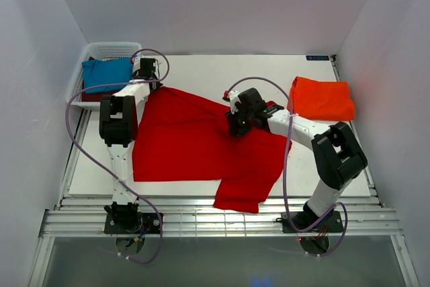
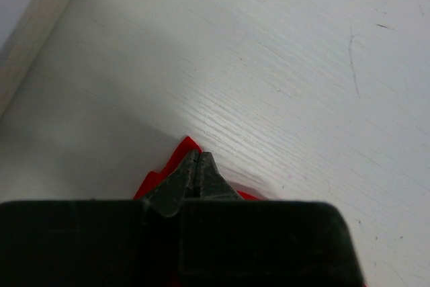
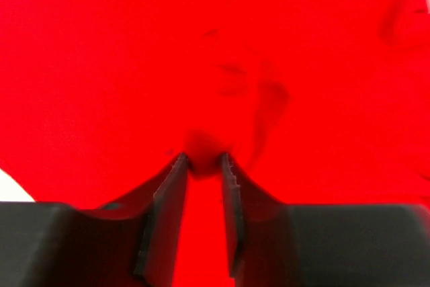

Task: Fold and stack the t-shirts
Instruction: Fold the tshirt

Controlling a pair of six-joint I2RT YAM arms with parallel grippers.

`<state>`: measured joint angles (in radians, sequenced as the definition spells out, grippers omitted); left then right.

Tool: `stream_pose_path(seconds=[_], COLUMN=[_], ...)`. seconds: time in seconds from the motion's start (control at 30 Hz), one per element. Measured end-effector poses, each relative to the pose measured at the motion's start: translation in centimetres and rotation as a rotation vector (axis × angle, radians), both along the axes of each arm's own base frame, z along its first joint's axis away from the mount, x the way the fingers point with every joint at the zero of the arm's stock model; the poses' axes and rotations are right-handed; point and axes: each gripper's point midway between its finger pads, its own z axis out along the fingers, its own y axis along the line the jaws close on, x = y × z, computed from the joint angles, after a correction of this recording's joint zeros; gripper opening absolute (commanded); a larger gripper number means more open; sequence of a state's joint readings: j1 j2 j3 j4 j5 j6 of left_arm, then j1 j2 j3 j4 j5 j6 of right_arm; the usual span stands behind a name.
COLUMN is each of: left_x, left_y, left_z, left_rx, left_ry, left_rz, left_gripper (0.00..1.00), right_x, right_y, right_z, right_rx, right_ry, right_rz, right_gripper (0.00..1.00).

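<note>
Pinching red t-shirt (image 1: 188, 139) | left gripper (image 2: 197, 159) clamped on corner | right gripper (image 3: 203, 166) empty above shirt

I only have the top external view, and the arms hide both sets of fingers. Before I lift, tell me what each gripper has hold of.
Observer: The left gripper is shut on a corner of the red t-shirt; only the cloth's tip pokes out in front.
Operator: Now the right one.
Observer: The right gripper has nothing between its jaws, which stand narrow but not touching.
Operator: Tell me what lies ahead of the left one.
Observer: White table with faint scratches; no other cloth shows in that wrist view.
</note>
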<state>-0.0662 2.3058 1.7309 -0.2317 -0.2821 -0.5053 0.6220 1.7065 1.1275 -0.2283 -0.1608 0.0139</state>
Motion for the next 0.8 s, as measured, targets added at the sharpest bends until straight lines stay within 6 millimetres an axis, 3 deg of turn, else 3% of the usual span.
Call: stream_pose_path(seconds=[0.17, 0.23, 0.37, 0.47, 0.6, 0.8], left_x=[-0.2, -0.3, -0.6, -0.8, -0.8, -0.9], left_y=[0.0, 0.0, 0.1, 0.1, 0.1, 0.1], left_z=[0.0, 0.0, 0.0, 0.0, 0.0, 0.0], left_rx=[0.0, 0.0, 0.0, -0.001, -0.001, -0.001], left_ry=[0.0, 0.002, 0.006, 0.008, 0.008, 0.006], left_rz=[0.0, 0.0, 0.001, 0.0, 0.0, 0.0], left_gripper=[0.0, 0.0, 0.0, 0.0, 0.0, 0.0], right_x=[-1.9, -2.0, 0.2, 2.5, 4.9, 6.3], right_y=[-0.7, -1.6, -3.2, -4.4, -5.4, -4.4], right_z=[-1.2, -0.7, 1.8, 2.5, 0.8, -2.6], right_rx=[-0.031, -0.05, -0.055, -0.057, -0.087, -0.113], right_ry=[0.019, -0.008, -0.117, -0.166, -0.171, -0.124], right_rz=[0.043, 0.012, -0.111, -0.201, -0.268, -0.25], right_gripper=[0.55, 0.56, 0.54, 0.52, 0.5, 0.49])
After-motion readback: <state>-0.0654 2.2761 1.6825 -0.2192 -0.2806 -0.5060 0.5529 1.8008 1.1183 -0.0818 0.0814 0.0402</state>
